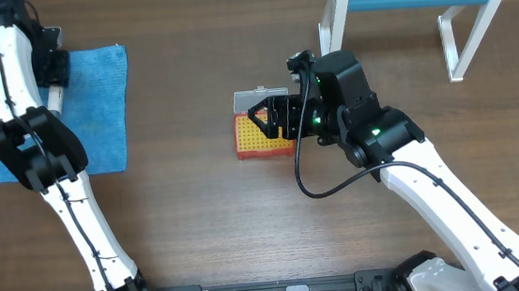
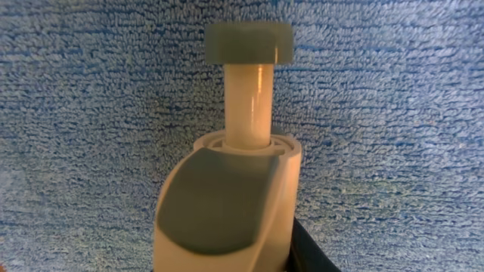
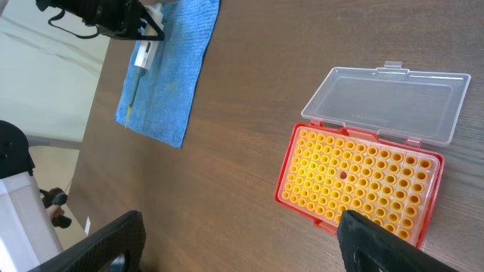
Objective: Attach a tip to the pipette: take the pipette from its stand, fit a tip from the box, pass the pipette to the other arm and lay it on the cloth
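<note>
Our left gripper (image 3: 142,30) is clenched around the pipette (image 2: 227,211), one dark finger (image 2: 311,253) showing against its body, short of the plunger. The fitted tip (image 3: 130,97) slants away from the fingers, over the cloth (image 2: 393,113) beneath; whether it touches the cloth, we cannot tell. Our right gripper (image 3: 246,242) hangs released, jaws wide, grasping nothing, with the box (image 3: 355,185) just beyond them and its lid (image 3: 387,102) folded back. We judge the risk to be in the letting go: released while tilted, the pipette would land tip first, which could bend or knock off the tip, or roll toward the cloth's edge. We can read no writing; marks on the lid are too small.
</note>
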`<state>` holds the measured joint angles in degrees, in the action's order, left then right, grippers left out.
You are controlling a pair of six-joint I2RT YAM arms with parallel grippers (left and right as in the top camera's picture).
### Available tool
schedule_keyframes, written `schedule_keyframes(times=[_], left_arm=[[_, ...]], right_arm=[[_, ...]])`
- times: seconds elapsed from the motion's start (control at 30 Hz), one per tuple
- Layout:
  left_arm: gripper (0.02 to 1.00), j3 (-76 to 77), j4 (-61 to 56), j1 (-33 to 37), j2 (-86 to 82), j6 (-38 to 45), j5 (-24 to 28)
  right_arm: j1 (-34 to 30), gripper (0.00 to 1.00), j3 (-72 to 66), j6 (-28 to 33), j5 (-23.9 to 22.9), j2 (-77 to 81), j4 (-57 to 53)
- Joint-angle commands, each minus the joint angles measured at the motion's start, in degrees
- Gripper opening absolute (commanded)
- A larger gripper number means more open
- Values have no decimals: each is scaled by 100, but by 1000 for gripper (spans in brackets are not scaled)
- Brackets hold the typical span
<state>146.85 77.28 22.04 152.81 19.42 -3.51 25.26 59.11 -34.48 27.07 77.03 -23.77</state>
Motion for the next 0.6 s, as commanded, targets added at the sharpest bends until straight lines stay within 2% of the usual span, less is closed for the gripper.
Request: schedule_keyframes(times=[0.03,0.33,0.4,0.47,0.6], left_arm=[[27,155,-61,120,186,-39,369],[27,157,-61,81,295,-48,374],[169,157,-33,81,291,-48,374],[996,162,33,76,269,-48,376],[996,192,188,76,-33,-52,201]], right_arm=[[11,825,37,-87,-101,7,33],[11,827,37,-111,-101,7,35],[11,825,37,-111,-101,7,35],[11,827,37,-111,-101,7,33],[7,825,37,-109,-101,7,33]])
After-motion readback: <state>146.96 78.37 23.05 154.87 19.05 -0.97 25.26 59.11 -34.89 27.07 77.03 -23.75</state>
